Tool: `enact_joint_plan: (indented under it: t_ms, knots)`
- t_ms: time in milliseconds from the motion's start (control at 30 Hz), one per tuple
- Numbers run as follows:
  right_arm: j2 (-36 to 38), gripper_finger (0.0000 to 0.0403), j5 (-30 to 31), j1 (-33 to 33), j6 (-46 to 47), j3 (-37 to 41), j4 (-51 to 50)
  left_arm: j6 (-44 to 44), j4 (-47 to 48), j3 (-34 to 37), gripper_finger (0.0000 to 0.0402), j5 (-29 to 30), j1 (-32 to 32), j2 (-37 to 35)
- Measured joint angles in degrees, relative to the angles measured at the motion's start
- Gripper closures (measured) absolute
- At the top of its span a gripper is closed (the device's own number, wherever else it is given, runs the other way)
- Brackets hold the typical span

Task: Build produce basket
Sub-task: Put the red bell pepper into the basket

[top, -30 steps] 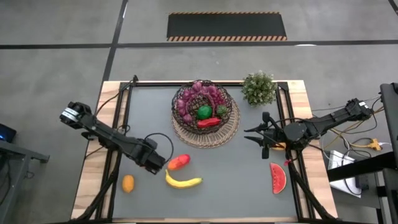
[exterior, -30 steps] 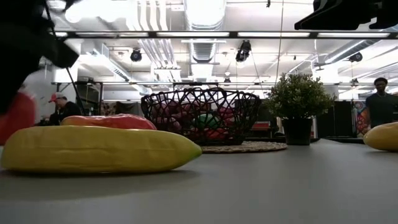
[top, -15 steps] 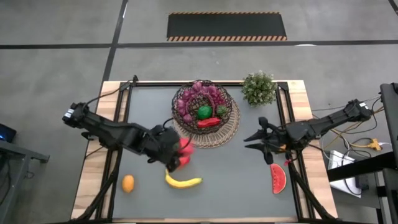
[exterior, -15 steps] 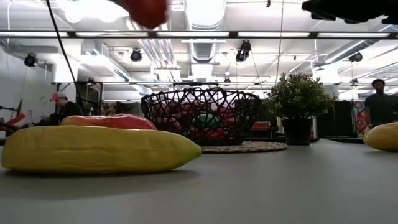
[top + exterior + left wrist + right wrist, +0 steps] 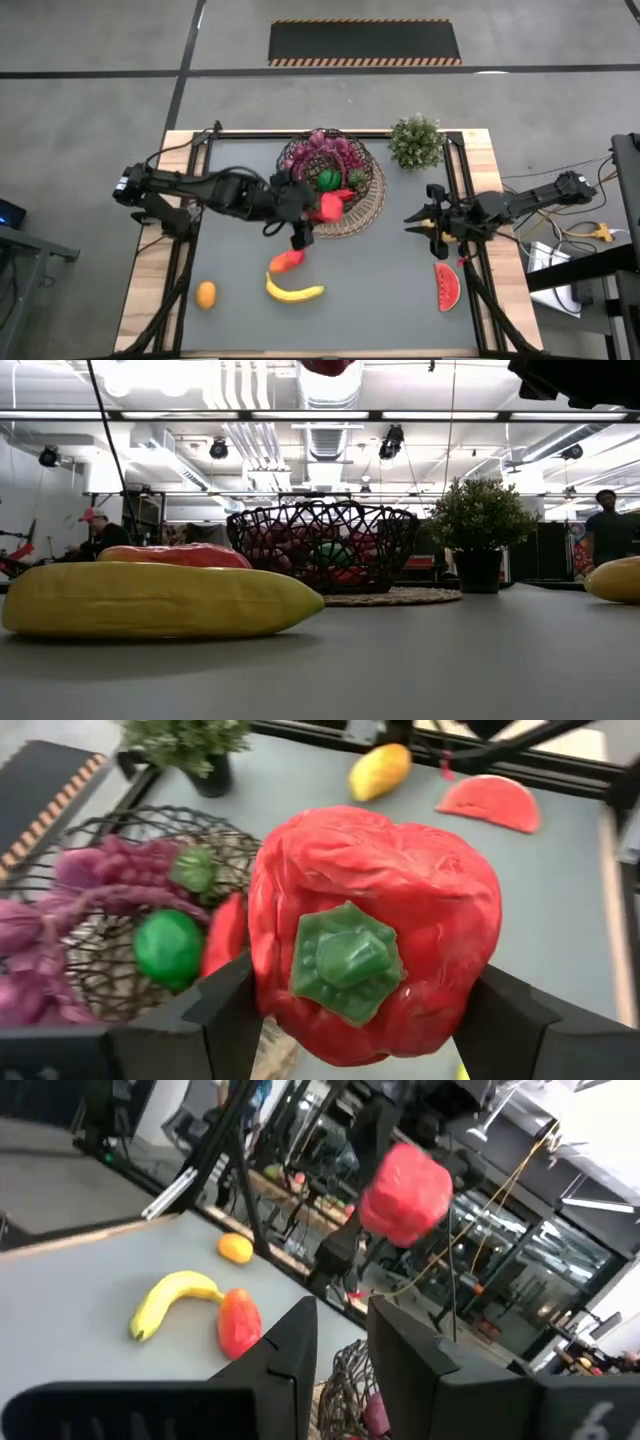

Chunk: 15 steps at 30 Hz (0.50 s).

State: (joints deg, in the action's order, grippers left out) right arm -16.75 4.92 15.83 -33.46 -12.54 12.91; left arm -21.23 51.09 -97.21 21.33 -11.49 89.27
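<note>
A grey table with pale wooden side edges is seen from above. The left tool is clamped on a red bell pepper, holding it in the air at the front-left rim of the basket. The wrist view shows a dark finger pressed against each side of the pepper, its green stem end facing the camera.

The basket, a dark wire bowl on a round tan mat, sits near the middle of the table's far edge. Inside it lie purple grapes, a green lime and another red piece that I cannot identify. A potted plant stands at the far right corner, just beside the basket.

On the open table in front of the basket lie a red-orange mango and a banana, close together. An orange piece rests near the left edge, well apart from them. A watermelon slice lies near the right edge.

The right tool hovers near the right edge, just behind the watermelon, fingers parted and empty. The middle and front right of the table offer open room.
</note>
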Motion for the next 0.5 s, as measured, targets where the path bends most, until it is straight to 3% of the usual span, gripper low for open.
enact_joint_plan:
  t_ms: [233, 500]
  knots:
    - [7.29, 0.0337, -0.89, -3.74, 3.43, 2.45, -0.78, 5.28, -0.04, -0.02, 0.0162, -4.59, 8.10, 3.09]
    - [10.58, 0.0338, -0.86, -3.88, 5.04, 2.54, -3.34, 13.26, 0.92, -0.04, 0.0162, -7.50, 17.24, 9.22]
